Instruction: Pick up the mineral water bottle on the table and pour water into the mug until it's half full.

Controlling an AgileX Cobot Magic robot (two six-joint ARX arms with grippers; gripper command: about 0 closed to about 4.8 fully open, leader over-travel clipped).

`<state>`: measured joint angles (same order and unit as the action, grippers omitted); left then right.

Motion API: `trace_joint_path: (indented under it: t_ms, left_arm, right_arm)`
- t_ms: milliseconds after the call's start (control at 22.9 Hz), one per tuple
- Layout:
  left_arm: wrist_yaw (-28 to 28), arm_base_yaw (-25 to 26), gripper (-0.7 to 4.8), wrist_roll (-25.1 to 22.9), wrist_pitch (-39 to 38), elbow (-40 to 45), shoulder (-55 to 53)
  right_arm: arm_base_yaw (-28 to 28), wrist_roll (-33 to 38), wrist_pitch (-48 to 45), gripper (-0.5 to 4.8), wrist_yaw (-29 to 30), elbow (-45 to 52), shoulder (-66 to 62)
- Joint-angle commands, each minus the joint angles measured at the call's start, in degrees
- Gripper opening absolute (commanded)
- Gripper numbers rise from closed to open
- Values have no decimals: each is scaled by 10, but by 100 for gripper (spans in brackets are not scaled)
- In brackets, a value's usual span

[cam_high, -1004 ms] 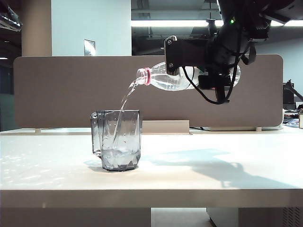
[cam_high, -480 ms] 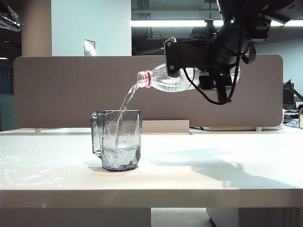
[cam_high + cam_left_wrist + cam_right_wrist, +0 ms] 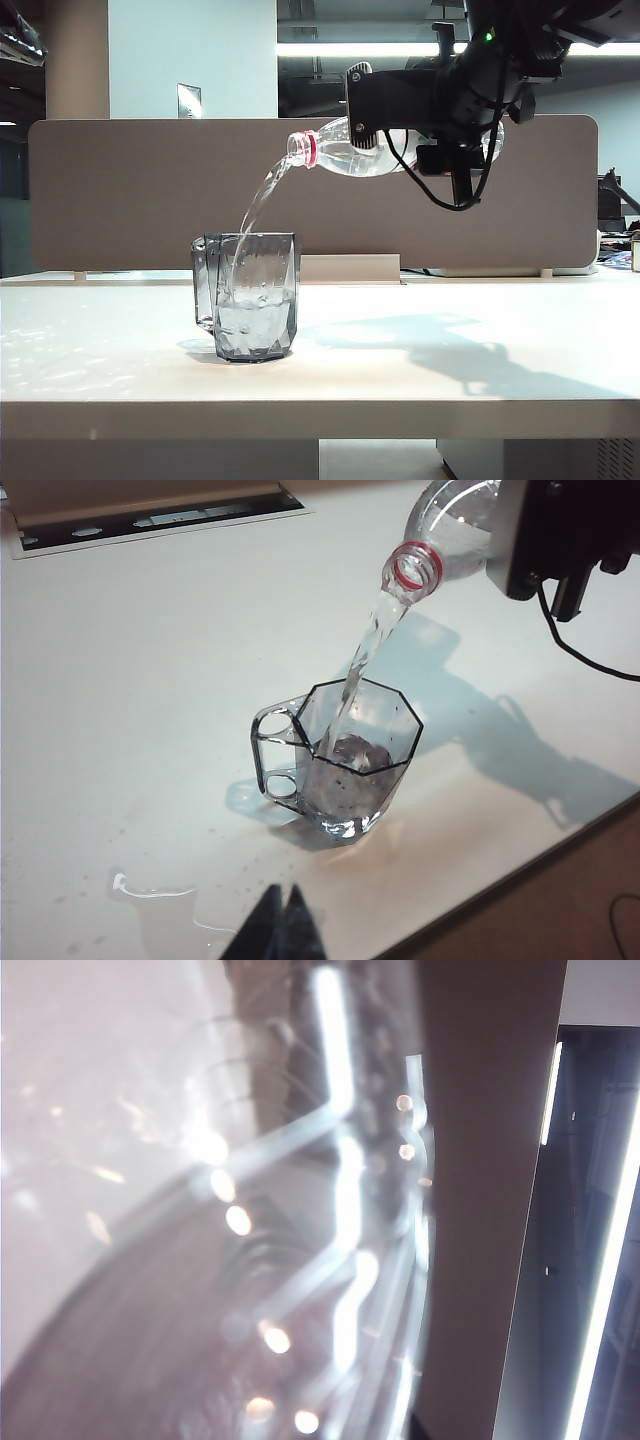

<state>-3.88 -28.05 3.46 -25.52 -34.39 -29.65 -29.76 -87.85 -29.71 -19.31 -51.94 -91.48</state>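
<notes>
The mineral water bottle (image 3: 345, 158) lies nearly level in the air, held at its middle by my right gripper (image 3: 390, 128), its red-ringed neck (image 3: 414, 566) tipped slightly down. Water (image 3: 255, 200) streams from the open mouth into the smoky-grey mug (image 3: 246, 296), which stands on the table (image 3: 480, 380) with its handle (image 3: 272, 750) to the left. The water in the mug reaches a little under half its height. In the right wrist view the clear bottle wall (image 3: 250, 1240) fills the left two thirds of the picture as a blur. My left gripper (image 3: 281, 920) hangs shut and empty above the table, near the mug.
A thin puddle of spilled water (image 3: 150, 890) lies on the table between the mug and my left gripper. A grey partition (image 3: 130, 190) stands along the back edge. The table's front edge (image 3: 520, 870) runs close to the mug.
The right gripper and bottle have risen slightly, with the neck a little higher above the mug. The stream keeps falling and the water in the mug stands higher.
</notes>
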Motion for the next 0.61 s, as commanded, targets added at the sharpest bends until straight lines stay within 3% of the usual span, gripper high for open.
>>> trace_joint_path:
  t_ms: [44,611]
  left_arm:
    - [0,0,-5,0,8,-2,1]
    - [0,0,-5,0,8,-2,1]
  right_arm:
    - [0,3,-23,202,-2,-5,5]
    - [0,13,-22,202,-18,-4,5]
